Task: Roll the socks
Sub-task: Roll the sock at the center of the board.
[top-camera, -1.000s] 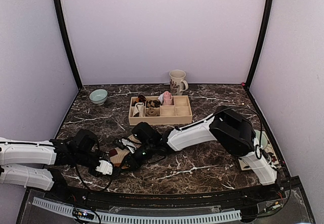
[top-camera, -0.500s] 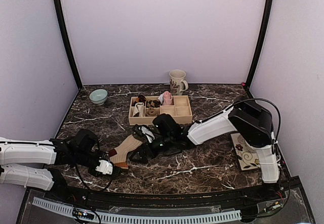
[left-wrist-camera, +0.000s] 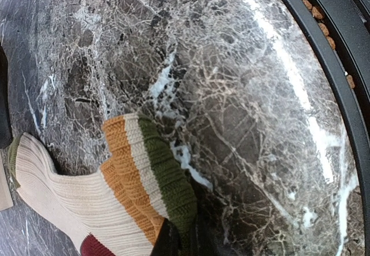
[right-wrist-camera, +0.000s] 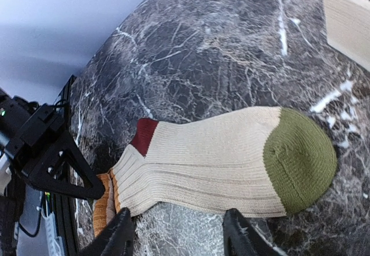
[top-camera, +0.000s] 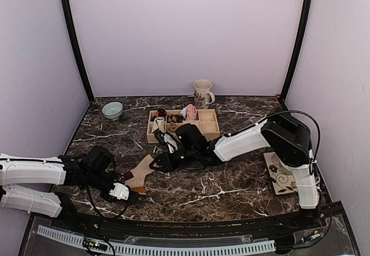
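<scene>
Your sock (right-wrist-camera: pixel 214 163) lies flat on the desk (top-camera: pixel 231 192), near the front edge and left of centre. It is stretched from the cuff at the near left to the toe further back and to the right. It is cream ribbed knit with an olive-green toe, a dark-red heel patch, and a cuff banded in orange, white and green.

Your left claw (left-wrist-camera: pixel 182 236) is pressed together on the green rim of that cuff, pinching the fabric just beside the desk surface. In the right wrist view you can see it as a black frame at the cuff end.

Your right claw (right-wrist-camera: pixel 182 233) is spread, one black finger either side of the sock's middle along its near edge, with nothing gripped between them. From above, the right arm reaches across the desk from the right, and its wrist sits over the toe half of the sock.

Behind the sock stands a compartmented wooden tray (top-camera: pixel 211 133) holding small rolled bundles, one of them pink. A mug (top-camera: pixel 202 93) stands behind the tray, a pale green bowl (top-camera: pixel 112 110) at the back left, and a patterned tile (top-camera: pixel 280 178) at the right edge.
</scene>
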